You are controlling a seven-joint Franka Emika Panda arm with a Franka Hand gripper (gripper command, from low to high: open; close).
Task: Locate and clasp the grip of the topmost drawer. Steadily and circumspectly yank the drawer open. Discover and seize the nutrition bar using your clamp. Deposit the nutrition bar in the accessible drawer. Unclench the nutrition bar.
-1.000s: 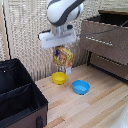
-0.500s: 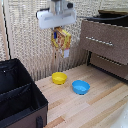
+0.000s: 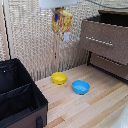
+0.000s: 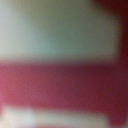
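1. Clamp [image 3: 58,8]: the white end piece sits at the upper edge of the exterior view, cut off by the frame. Its fingers are pinching the nutrition bar [image 3: 62,22] by the packet's upper end.

2. Nutrition bar: it hangs in the air below the clamp, well above the wooden table [image 3: 95,107] and touching nothing else. It lies toward the exterior view's left of the dresser [image 3: 107,42], not yet over it.

3. Orientation: the packet's long axis runs roughly vertical, with a slight tilt. Its printed orange, yellow and red face is turned toward the exterior camera, and its free lower end points down at the table.

4. Reason for the hold: a grip at the upper end lets the flat packet hang by its own weight. Judged from this pose, the height serves to carry it clear of the drawer's front edge.

5. Topmost drawer [image 3: 105,36]: its front, with the silver bar handle [image 3: 99,41], stands forward of the lower drawer [image 3: 111,65], and a dark opening shows behind its upper edge. It is therefore judged open and ready to receive.

6. Bystanders: a yellow bowl [image 3: 59,78] and a blue bowl [image 3: 80,87] rest on the table below, apart from each other; a black bin [image 3: 20,100] stands at the exterior view's left.

7. Wrist view: blurred red and pale bands only; nothing can be identified.
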